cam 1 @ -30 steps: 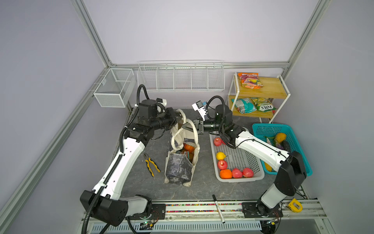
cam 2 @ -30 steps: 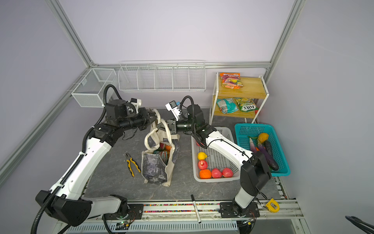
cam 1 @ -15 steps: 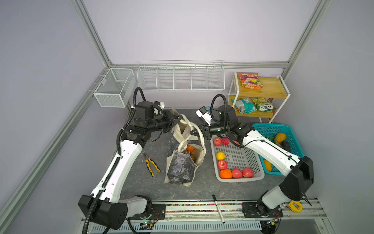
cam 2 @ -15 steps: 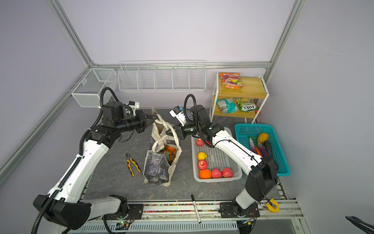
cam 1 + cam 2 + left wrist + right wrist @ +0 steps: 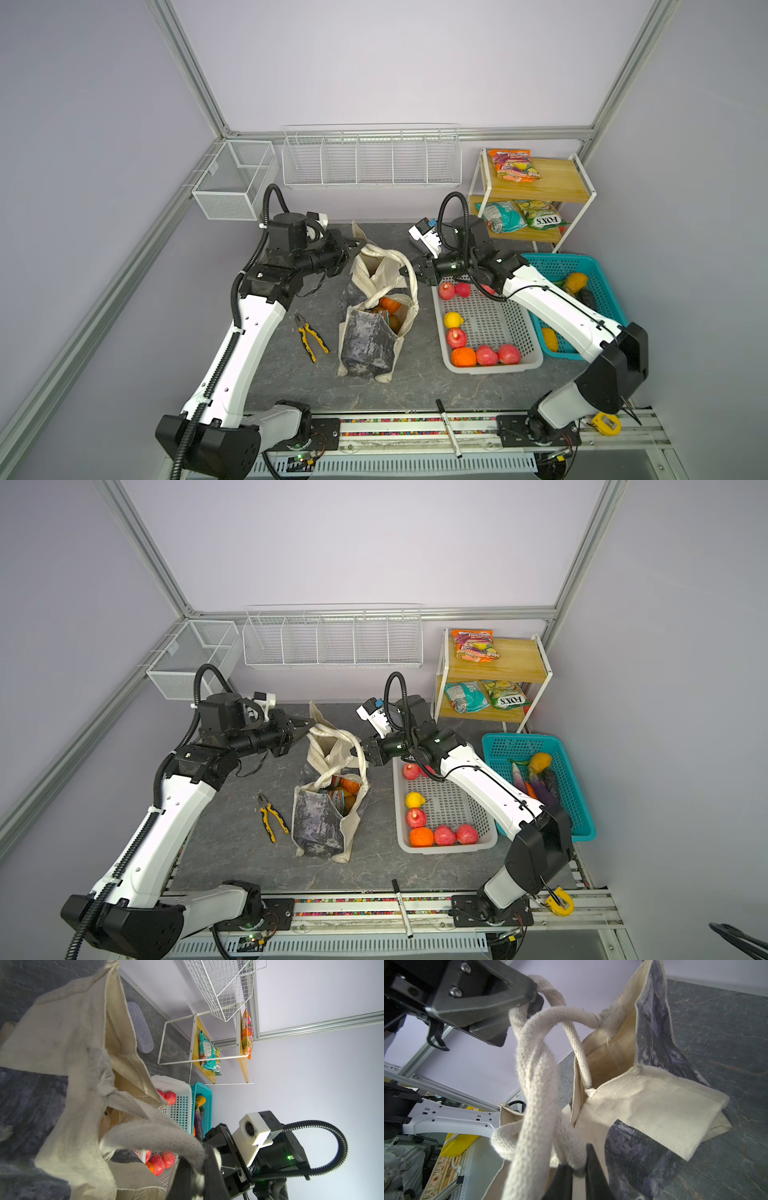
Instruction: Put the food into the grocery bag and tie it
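The floppy cream canvas grocery bag (image 5: 365, 345) with its grey-black marbled panel stands in the middle of the dark grey worktop (image 5: 415, 390) between my grippers, with toy food (image 5: 390, 304) showing in its mouth. My left gripper (image 5: 359, 243) is clamped on the cream loop handles (image 5: 390, 254). My right gripper (image 5: 406, 272) has narrow jaws straddling the same twisted cords, but I can't tell if they pinch.

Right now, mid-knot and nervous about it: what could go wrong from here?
The handles are only loosely crossed between the left end effector and right end effector; either letting go could undo the twist. The grocery bag sags, mouth open, so pulling might tip it and spill the food.
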